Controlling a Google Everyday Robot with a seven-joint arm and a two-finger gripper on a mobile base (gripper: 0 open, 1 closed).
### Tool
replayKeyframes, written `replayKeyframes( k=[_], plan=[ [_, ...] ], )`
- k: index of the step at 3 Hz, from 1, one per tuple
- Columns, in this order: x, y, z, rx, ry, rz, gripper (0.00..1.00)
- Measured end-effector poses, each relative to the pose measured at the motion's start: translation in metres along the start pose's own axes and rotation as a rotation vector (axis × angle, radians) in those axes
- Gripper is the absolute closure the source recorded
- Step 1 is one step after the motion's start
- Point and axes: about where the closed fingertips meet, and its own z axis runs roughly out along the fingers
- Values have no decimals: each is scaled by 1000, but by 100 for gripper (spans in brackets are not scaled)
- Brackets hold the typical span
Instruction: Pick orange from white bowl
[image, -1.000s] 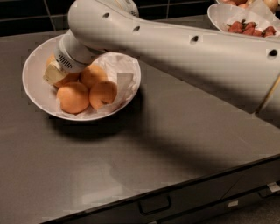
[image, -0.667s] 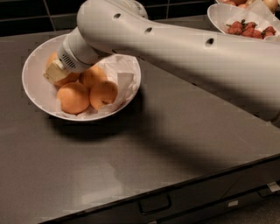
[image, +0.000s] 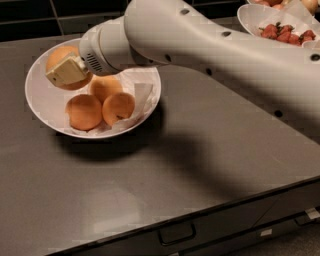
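Reaching in from the right, the thick pale arm (image: 220, 50) slants leftward and slightly away across the dark table (image: 200, 165), its wrist ending over the far left part of the white bowl (image: 40, 102). The gripper (image: 64, 67) points left, at the bowl's far left side. One beige finger pad (image: 69, 74) lies flat against the near face of the orange (image: 59, 54); the other finger is hidden behind the fruit, so the fingers look closed around it, about as far apart as the orange is wide. The orange sits above the bowl's far left rim, apart from the three smaller oranges (image: 84, 111) that rest together on the crumpled paper (image: 142, 95) in the middle of the bowl. The arm's shadow falls on the table to the right of the bowl. At the far right corner stands another bowl (image: 246, 19) holding strawberries (image: 285, 33). A drawer handle (image: 175, 233) shows below the table's near edge.
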Motion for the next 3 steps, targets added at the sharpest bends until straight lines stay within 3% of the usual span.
replayKeyframes(
  k=[2, 3],
  plan=[
    [-25, 6, -34, -21, -176, -27, 100],
    [-30, 12, -37, -21, -183, -56, 100]
  ],
)
